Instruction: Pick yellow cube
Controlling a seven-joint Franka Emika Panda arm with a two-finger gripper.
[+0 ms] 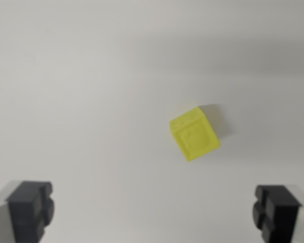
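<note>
One yellow cube (194,134) lies alone on a plain white surface (91,101), a little toward the wrist view's right of centre and about mid-height in the picture. It sits turned at an angle, so that one corner points toward the lower edge of the view, and a soft grey shadow falls just beside it on its upper right side. Its top face carries a faint embossed relief, perhaps a figure or a letter, but the view is too blurred to read it; no printed brand or label shows. The gripper (153,211) reaches in from the bottom of the picture with two dark fingers: one fingertip (30,208) at the lower left corner and the other (275,211) at the lower right corner. They stand spread wide apart with bare surface between them and nothing held. The cube rests beyond the fingertips, apart from both, nearer the right one than the left, and touches neither.
</note>
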